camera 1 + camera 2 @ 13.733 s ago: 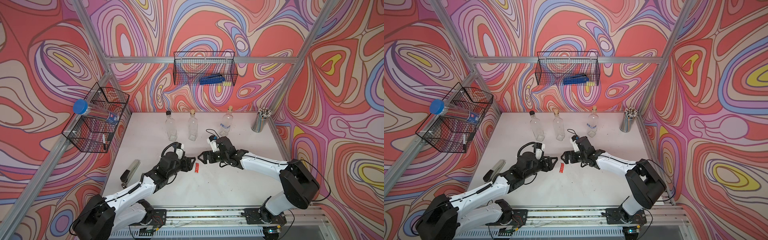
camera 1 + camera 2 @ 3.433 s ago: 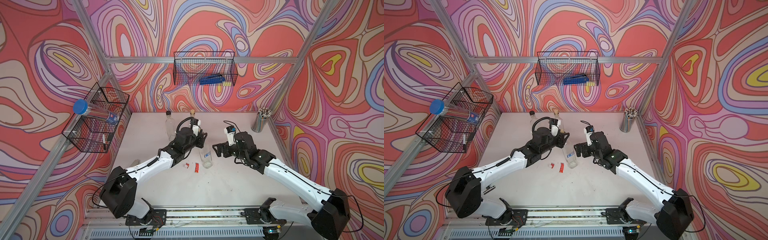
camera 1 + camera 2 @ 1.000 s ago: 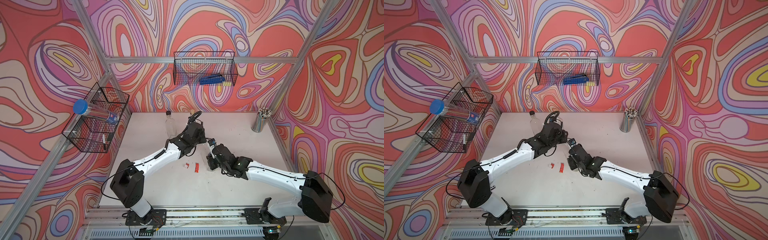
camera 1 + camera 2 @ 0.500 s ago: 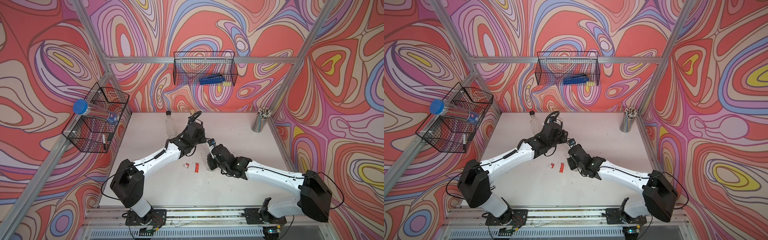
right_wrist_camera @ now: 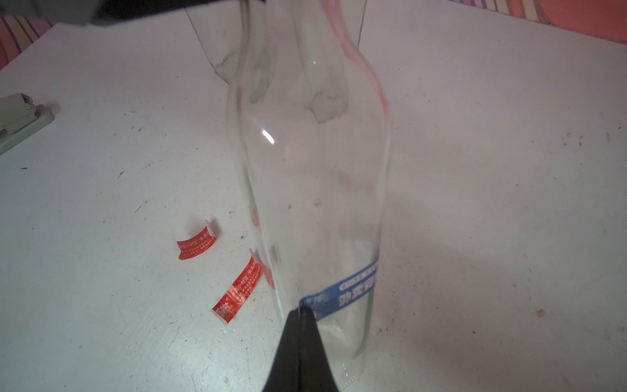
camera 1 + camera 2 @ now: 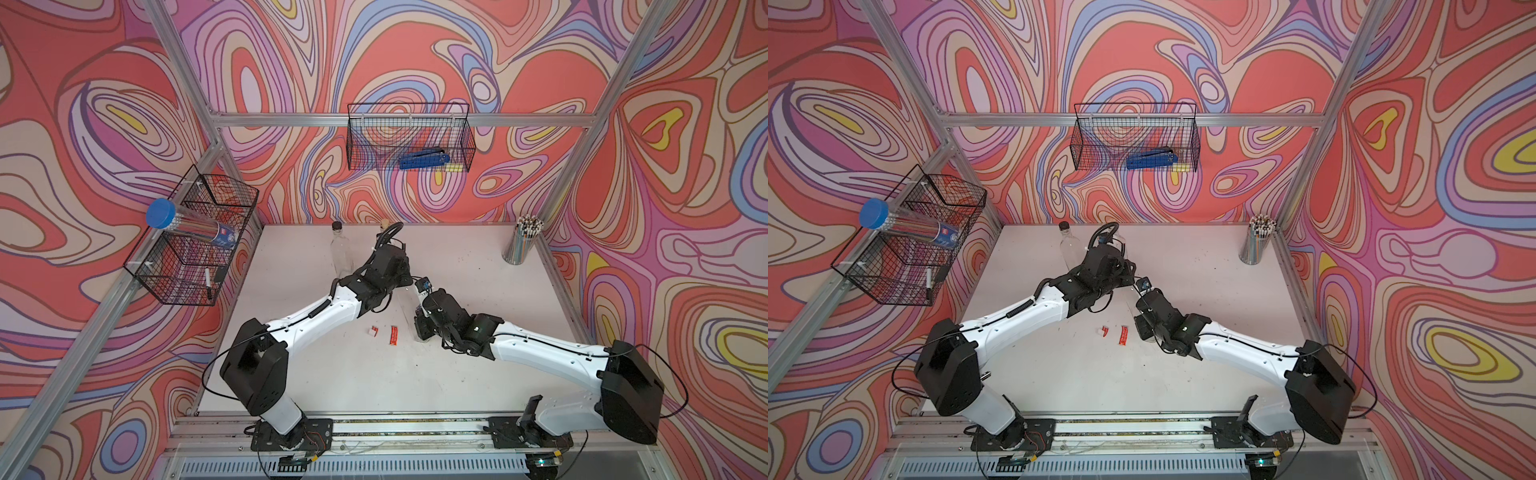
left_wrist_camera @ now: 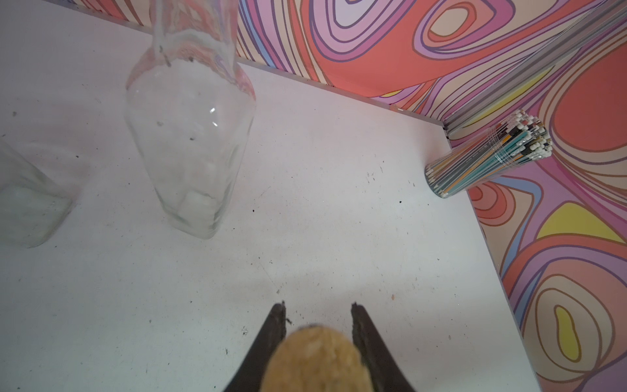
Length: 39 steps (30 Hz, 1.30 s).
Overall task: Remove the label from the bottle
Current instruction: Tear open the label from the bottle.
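A clear glass bottle (image 5: 312, 176) is held tilted mid-table, seen in both top views (image 6: 409, 309) (image 6: 1133, 305). A blue label (image 5: 356, 283) wraps its lower body. My right gripper (image 5: 302, 314) is low at the bottle's base (image 6: 419, 326), its tips pinched shut on the label's end. My left gripper (image 7: 318, 310) reaches over the bottle from above (image 6: 408, 280), its fingers closed against the tan cork (image 7: 315, 359) in the bottle's neck. The bottle body is hidden in the left wrist view.
Two torn red label pieces (image 6: 393, 335) (image 6: 374, 331) lie left of the bottle. Two bare clear bottles (image 7: 193, 142) (image 7: 23, 203) stand toward the back wall. A cup of pencils (image 6: 519, 245) stands at the back right corner. A grey stapler (image 5: 17, 118) lies at the left.
My right gripper's jaws have closed on the end of the blue label. Both arms have also risen, and the left now holds the cork.
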{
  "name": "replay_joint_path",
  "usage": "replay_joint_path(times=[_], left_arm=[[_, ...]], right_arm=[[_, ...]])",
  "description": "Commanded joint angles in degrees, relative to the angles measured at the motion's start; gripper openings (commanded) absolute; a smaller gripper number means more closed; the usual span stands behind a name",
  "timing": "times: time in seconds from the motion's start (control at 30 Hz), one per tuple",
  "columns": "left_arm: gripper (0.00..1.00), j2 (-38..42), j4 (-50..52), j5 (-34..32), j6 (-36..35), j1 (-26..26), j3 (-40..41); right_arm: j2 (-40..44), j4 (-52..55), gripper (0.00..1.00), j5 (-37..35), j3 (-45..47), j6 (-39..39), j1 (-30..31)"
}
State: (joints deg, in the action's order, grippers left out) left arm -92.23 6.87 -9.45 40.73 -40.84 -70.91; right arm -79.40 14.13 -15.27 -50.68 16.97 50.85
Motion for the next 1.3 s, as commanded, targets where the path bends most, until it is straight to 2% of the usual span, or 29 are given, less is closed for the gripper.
replay_joint_path(times=[0.0, 0.4, 1.27], left_arm=[[0.0, 1.0, 2.5, 0.6, -1.5, -0.2, 2.2], [0.0, 1.3, 3.8, 0.8, -5.0, -0.2, 2.7], [0.0, 1.6, 3.3, 0.7, -8.8, -0.2, 3.8]], right_arm=[[-0.1, -0.2, 0.0, -3.4, -0.4, -0.3, 0.0], [0.1, -1.1, 0.0, -5.5, 0.3, -1.3, 0.0], [3.5, -3.6, 0.0, -5.1, 4.3, -0.8, -0.8]])
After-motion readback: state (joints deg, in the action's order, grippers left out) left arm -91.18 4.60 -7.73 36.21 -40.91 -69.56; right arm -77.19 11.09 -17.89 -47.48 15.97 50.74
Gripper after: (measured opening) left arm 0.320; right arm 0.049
